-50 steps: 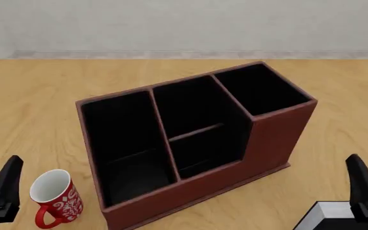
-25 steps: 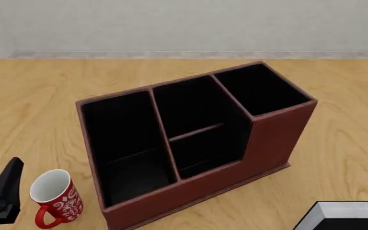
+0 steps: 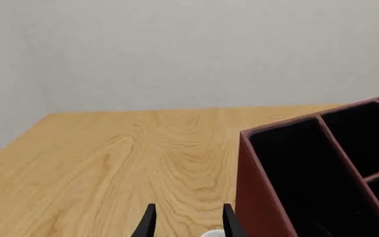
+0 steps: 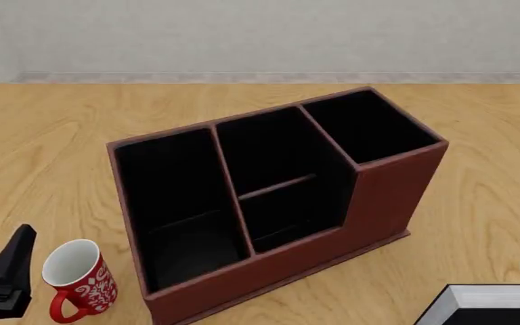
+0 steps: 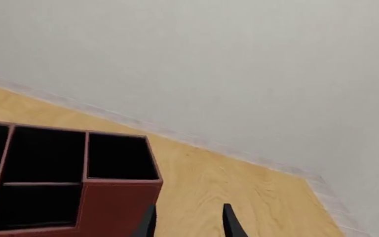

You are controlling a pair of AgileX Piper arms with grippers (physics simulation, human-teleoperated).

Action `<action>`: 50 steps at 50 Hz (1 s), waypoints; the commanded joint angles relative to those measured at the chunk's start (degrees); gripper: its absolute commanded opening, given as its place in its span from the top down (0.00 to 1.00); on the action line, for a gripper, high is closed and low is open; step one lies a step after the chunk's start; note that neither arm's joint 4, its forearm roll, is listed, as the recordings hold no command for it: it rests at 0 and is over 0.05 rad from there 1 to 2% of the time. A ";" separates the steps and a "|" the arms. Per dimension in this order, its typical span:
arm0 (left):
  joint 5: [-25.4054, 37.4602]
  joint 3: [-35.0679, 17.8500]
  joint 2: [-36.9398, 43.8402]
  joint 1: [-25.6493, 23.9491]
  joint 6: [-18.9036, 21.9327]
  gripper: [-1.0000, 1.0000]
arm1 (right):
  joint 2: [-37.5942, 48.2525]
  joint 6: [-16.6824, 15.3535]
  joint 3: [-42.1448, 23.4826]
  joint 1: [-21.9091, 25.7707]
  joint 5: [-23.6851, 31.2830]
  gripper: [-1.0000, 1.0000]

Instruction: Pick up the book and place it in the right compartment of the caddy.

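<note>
The caddy [image 4: 269, 203] stands mid-table, reddish-brown with a black inside. Its right compartment [image 4: 368, 125] is the narrow, deep one at the far right. The caddy also shows in the left wrist view [image 3: 308, 168] and the right wrist view [image 5: 110, 197]. The book [image 4: 487, 305], black with white page edges, lies at the front right edge of the front view, partly cut off. My left gripper [image 3: 188, 224] is open and empty at the front left, one finger [image 4: 11, 261] showing beside the mug. My right gripper [image 5: 188, 221] is open and empty, out of the front view.
A red mug [image 4: 78, 279] with a white inside stands at the front left, just left of the caddy's front corner; its rim [image 3: 210, 233] shows by my left fingers. A pale wall [image 4: 260, 34] runs behind the wooden table's far edge.
My right gripper has moved off to the right, out of the front view, and the book's corner now lies uncovered. My left gripper has sunk slightly.
</note>
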 commanded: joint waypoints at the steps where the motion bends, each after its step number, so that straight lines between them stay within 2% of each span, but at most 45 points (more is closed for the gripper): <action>1: 0.23 0.15 -0.03 -0.28 0.44 0.00 | 4.08 -5.84 -10.62 -0.37 6.56 0.00; 6: 0.25 0.08 0.08 -0.52 0.92 0.00 | 7.23 -9.74 -14.44 0.71 8.95 0.00; 16: 0.51 0.11 -0.03 -0.12 1.22 0.00 | 10.87 -14.61 -21.77 0.05 14.01 0.00; 22: 0.63 0.06 -0.03 -0.14 1.43 0.00 | 12.45 -18.73 -25.73 -0.13 17.61 0.00; 25: 0.63 0.06 -0.03 -0.14 1.43 0.00 | 13.28 -19.06 -27.61 -0.49 18.60 0.00; 27: 0.62 -0.17 0.00 -0.05 1.44 0.00 | 14.06 -21.48 -28.83 -0.58 20.39 0.00; 34: 0.73 -0.19 -0.03 -0.28 1.79 0.00 | 16.86 -23.32 -33.76 -0.83 24.05 0.00; 35: 0.66 -0.28 -0.05 -0.53 1.72 0.00 | 17.44 -24.91 -34.69 -1.20 24.62 0.00; 36: 0.73 -0.27 -0.05 -0.47 1.72 0.00 | 18.06 -24.99 -35.67 -1.11 25.49 0.00; 42: 0.79 -0.15 -0.03 -0.66 1.87 0.00 | 20.43 -27.53 -38.82 -0.71 29.66 0.00; 46: 0.67 -0.15 -0.02 -0.84 2.06 0.00 | 21.42 -31.32 -38.63 0.43 33.14 0.00; 50: 0.64 -0.13 0.00 -1.01 2.16 0.00 | 23.44 -33.36 -38.87 0.89 34.81 0.00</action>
